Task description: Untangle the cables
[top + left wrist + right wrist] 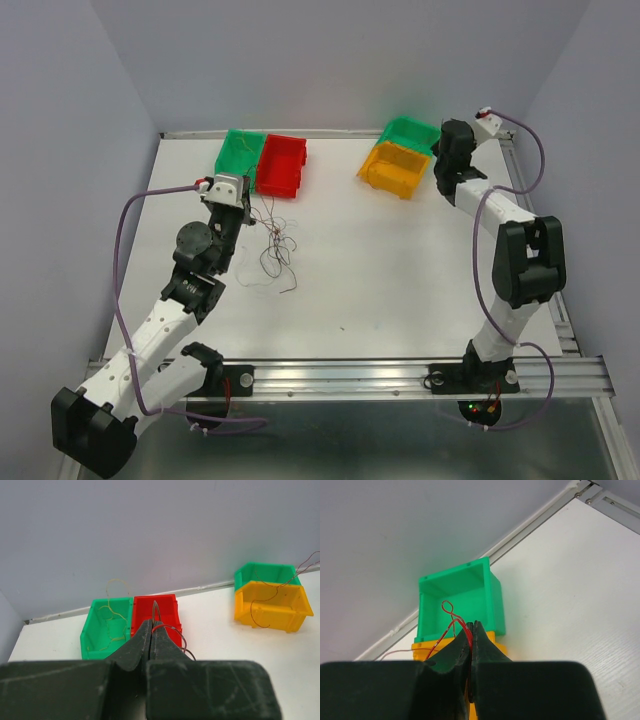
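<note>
Left gripper [153,620] fingers pinched shut on a reddish strand [175,628], red bin [155,611] just behind. Right gripper [472,630] likewise clamped on a red strand [451,614] looping over right green bin [490,595], upper right of top view. Cables [276,245] tangle sits left of centre on table [400,270], just right of left gripper. Yellowish strand [112,612] in left green bin [90,632], loop poking above rim.

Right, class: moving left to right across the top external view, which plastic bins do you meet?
First the green plastic bin → red plastic bin → yellow plastic bin. The second green plastic bin overlaps the yellow one and comes just after it.
</note>
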Robot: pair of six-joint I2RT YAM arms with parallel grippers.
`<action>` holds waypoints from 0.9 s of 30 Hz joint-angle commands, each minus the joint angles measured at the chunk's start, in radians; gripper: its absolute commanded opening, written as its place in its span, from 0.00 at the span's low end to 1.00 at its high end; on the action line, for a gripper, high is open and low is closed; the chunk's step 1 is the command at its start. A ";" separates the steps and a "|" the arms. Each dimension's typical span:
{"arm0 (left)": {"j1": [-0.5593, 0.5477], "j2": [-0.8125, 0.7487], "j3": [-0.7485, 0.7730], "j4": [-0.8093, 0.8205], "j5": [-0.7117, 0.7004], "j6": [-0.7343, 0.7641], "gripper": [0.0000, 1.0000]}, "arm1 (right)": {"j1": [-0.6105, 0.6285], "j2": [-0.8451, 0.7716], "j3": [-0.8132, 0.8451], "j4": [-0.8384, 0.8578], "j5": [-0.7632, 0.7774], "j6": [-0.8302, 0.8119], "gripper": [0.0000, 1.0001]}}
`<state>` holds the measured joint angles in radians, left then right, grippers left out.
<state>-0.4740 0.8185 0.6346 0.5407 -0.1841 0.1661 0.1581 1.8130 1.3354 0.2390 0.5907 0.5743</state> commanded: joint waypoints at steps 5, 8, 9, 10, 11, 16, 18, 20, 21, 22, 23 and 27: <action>0.000 -0.016 0.008 0.053 0.008 -0.005 0.01 | -0.003 -0.090 0.108 0.070 -0.129 0.085 0.01; 0.002 -0.016 0.008 0.053 0.011 -0.005 0.01 | -0.003 -0.098 0.149 0.077 -0.316 0.075 0.01; 0.000 -0.015 0.008 0.053 0.012 -0.002 0.01 | -0.005 -0.101 0.156 0.077 -0.357 0.075 0.00; 0.002 -0.015 0.008 0.053 0.014 -0.002 0.01 | -0.003 -0.110 0.159 0.077 -0.414 0.075 0.01; 0.002 -0.015 0.008 0.053 0.014 -0.002 0.01 | -0.003 -0.118 0.156 0.075 -0.429 0.076 0.01; 0.002 -0.013 0.007 0.054 0.012 -0.002 0.01 | -0.003 -0.193 0.117 0.089 -0.420 0.053 0.00; 0.002 -0.012 0.007 0.056 0.014 0.000 0.01 | -0.003 -0.202 0.111 0.109 -0.413 0.029 0.01; 0.002 -0.010 0.007 0.056 0.014 -0.002 0.01 | -0.003 -0.196 0.131 0.109 -0.410 0.007 0.01; 0.002 -0.009 0.007 0.056 0.014 0.000 0.01 | -0.005 -0.179 0.136 0.109 -0.407 -0.007 0.01; 0.002 -0.007 0.007 0.056 0.015 0.001 0.01 | -0.005 -0.170 0.142 0.109 -0.405 -0.016 0.01; 0.002 -0.008 0.007 0.056 0.014 0.000 0.01 | -0.009 -0.158 0.148 0.111 -0.407 -0.020 0.00; 0.002 -0.007 0.007 0.059 0.014 0.003 0.01 | -0.018 -0.101 0.169 0.120 -0.445 -0.040 0.01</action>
<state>-0.4740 0.8211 0.6346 0.5407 -0.1829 0.1665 0.1539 1.6665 1.4410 0.3138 0.1814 0.5758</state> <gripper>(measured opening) 0.036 0.020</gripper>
